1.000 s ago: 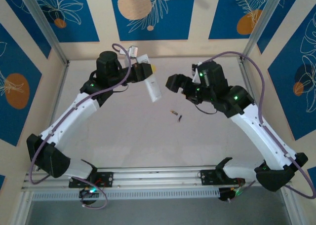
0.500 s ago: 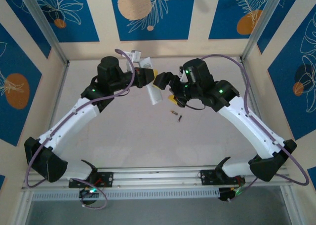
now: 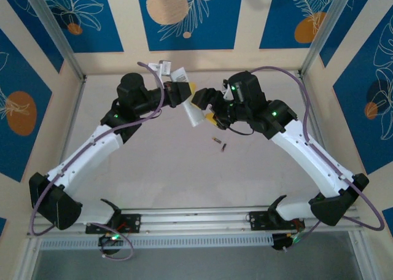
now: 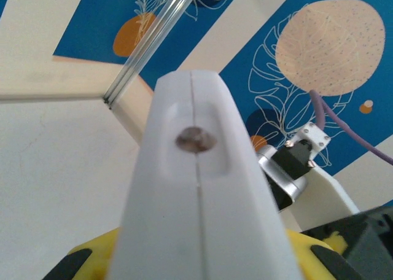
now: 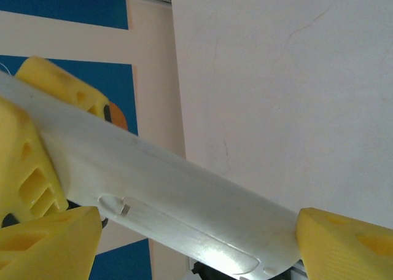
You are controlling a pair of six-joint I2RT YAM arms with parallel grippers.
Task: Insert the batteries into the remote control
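1. Two batteries (image 3: 215, 139) lie close together on the bench (image 3: 153, 175) near its middle. They are a little nearer the arm bases than both tools and touch neither, so nothing is loaded yet.
2. One remote control (image 3: 193, 115) is held tilted above the far middle of the bench. The left tool (image 3: 186, 96) is clamped on its upper end. The left wrist view looks along the white body to a small dark lens set in a recess at the far end.
3. At the remote's free lower part, the right tool (image 3: 206, 110) has its jaws well apart, straddling it. In the right wrist view its yellow fingers (image 5: 344, 243) stand on either side of the bar, one just beside the rounded end. Whether either pad presses the plastic cannot be told.
4. On the face turned to the right wrist camera there is a faint seam outlining a panel with a small catch (image 5: 116, 206) at one end. I take this for the battery cover, and it looks shut. The step in hand therefore seems to be opening the compartment, before either cell is picked up.
5. For the next move, the right tool needs a purchase on that cover so it can slide or lift it off. The left tool must hold the body firm against the push. The cells are small and round, so each will likely need a careful pinch.
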